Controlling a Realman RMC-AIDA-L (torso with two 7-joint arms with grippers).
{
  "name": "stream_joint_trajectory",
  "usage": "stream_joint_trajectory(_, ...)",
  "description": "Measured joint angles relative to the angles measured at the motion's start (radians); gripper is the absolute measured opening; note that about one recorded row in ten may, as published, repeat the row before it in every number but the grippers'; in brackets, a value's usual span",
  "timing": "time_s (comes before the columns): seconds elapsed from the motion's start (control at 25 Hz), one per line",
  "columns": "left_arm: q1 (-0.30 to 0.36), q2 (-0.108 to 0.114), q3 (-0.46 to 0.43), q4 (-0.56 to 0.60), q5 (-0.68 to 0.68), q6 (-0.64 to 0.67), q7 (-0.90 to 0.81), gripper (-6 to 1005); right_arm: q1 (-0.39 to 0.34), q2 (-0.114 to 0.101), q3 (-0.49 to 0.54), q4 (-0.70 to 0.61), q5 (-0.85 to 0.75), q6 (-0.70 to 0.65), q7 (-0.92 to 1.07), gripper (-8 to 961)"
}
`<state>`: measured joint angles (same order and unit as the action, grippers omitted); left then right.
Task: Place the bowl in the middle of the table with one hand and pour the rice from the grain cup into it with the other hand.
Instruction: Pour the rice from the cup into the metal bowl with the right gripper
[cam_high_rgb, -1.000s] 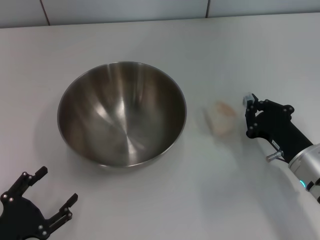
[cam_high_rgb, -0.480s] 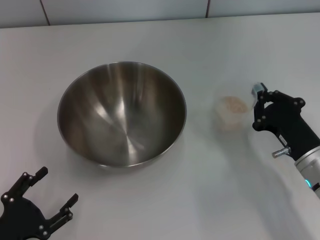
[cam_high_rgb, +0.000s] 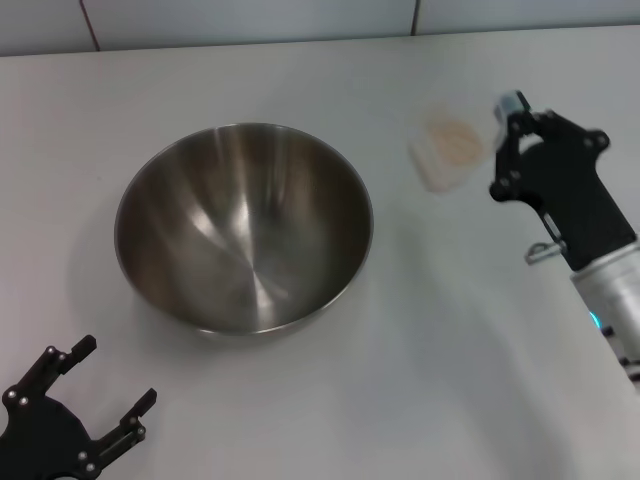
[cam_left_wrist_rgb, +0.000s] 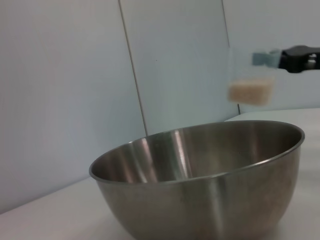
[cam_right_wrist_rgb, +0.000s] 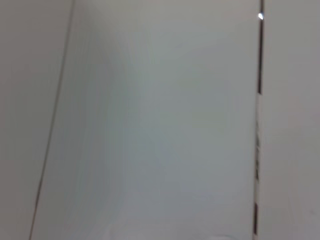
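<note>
The right black two-finger gripper (cam_high_rgb: 500, 135) has risen and moved toward the far side of the white counter (cam_high_rgb: 420, 380), carrying the small translucent frosted plastic grain cup (cam_high_rgb: 449, 150) clamped between its fingers. The cup, previously on the counter, now hangs clear above it, tilted, with the beige rice (cam_high_rgb: 452, 139) visible inside.

A bare test room or lab rather than a home kitchen. A plain white desk (cam_high_rgb: 300, 400) stands against a pale wall of large smooth panels (cam_left_wrist_rgb: 65, 100) split by thin dark seams (cam_left_wrist_rgb: 134, 75). On the desk sits only a stainless-steel mixing bowl (cam_high_rgb: 245, 228), with black robot hardware at the edges.
</note>
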<state>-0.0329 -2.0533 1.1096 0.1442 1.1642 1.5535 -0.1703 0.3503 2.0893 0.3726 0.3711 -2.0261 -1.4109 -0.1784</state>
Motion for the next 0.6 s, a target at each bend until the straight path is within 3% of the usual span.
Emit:
stream_joint_trajectory(0.08, -0.001, 0.0, 0.0, 0.0, 0.0, -0.001, 0.0, 844, 0.047, 0.002, 0.0, 0.021, 0.0, 0.006, -0.057, 12)
stream_joint_trajectory(0.28, -0.003, -0.001, -0.001, 0.0, 0.0, -0.002, 0.0, 844, 0.086, 0.003, 0.005, 0.096, 0.0, 0.032, -0.224, 13)
stream_joint_trajectory(0.6, -0.004, 0.0, -0.002, 0.0, 0.0, 0.004, 0.0, 844, 0.097, 0.003, -0.039, 0.218, -0.012, 0.042, -0.683, 12)
